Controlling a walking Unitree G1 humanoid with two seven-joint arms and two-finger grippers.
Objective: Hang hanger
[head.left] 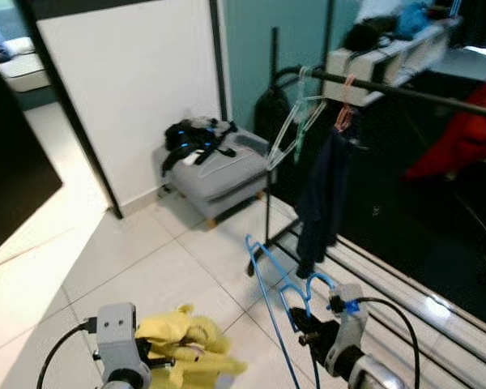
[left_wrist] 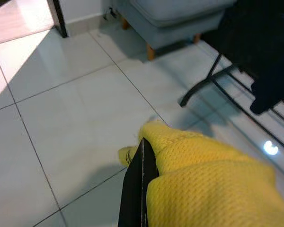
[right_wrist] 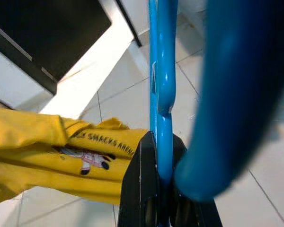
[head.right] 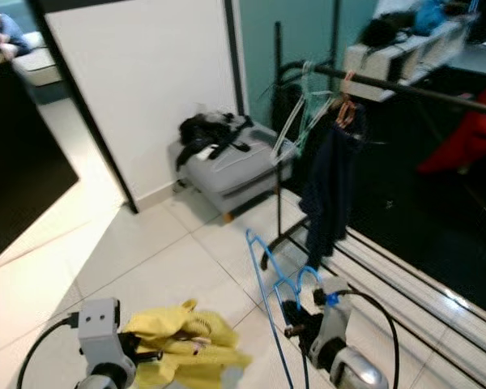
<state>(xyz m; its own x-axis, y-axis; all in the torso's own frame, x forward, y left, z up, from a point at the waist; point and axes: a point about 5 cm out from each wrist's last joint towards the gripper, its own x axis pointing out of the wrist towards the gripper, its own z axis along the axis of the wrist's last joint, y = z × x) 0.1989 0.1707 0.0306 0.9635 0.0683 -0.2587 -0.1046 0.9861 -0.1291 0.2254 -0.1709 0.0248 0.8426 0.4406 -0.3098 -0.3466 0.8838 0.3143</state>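
A: The hanger (head.left: 279, 296) is smooth, glossy blue plastic. The shirt (left_wrist: 213, 184) is matt yellow knit cloth.

B: The floor (head.left: 138, 259) is glossy tile. The rail (head.left: 405, 91) is matt black metal; the stool (head.left: 219, 172) has grey cloth.

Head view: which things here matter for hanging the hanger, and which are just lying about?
For the job:
- blue hanger, clamped in the right gripper
- yellow garment, held by the left gripper
- rail of the clothes rack

Lying about:
- grey footstool with black straps on it
- dark garment and pale hangers on the rail
- red cloth
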